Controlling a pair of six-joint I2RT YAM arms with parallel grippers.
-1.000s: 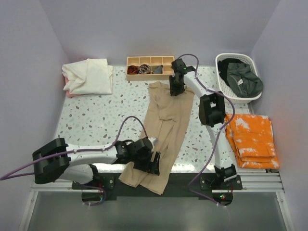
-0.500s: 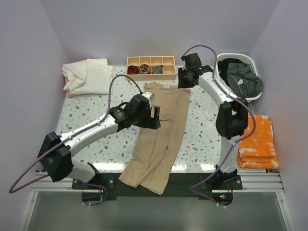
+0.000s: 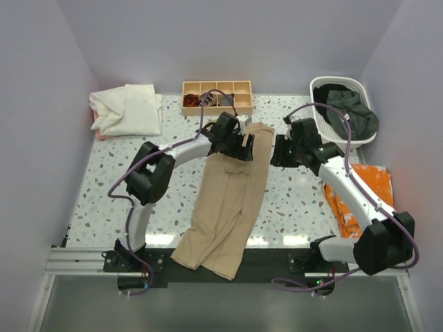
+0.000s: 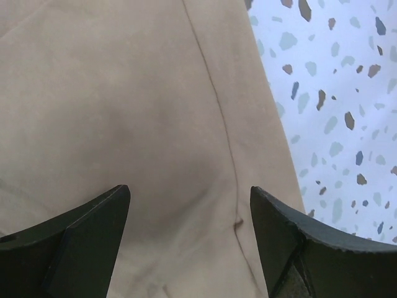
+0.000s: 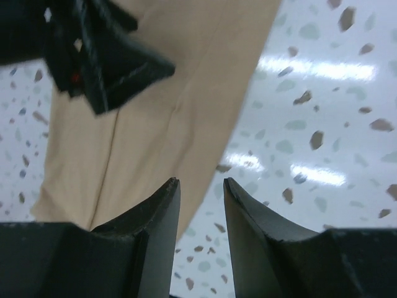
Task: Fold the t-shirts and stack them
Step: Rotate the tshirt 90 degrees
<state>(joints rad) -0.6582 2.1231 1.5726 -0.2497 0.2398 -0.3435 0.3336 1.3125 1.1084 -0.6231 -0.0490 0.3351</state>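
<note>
Top external: left gripper [image 3: 241, 146], wide and empty, has swung to the trousers' upper end. Right gripper [image 3: 278, 153], narrow and empty, backed off right. Fold looks unfinished.

top view looks down; close wrist views share tan trousers [image 4: 124, 93].

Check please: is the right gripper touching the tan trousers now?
No. In the right wrist view the open right gripper hangs at the edge of the tan trousers, its fingers holding nothing; the top view shows a gap.
</note>
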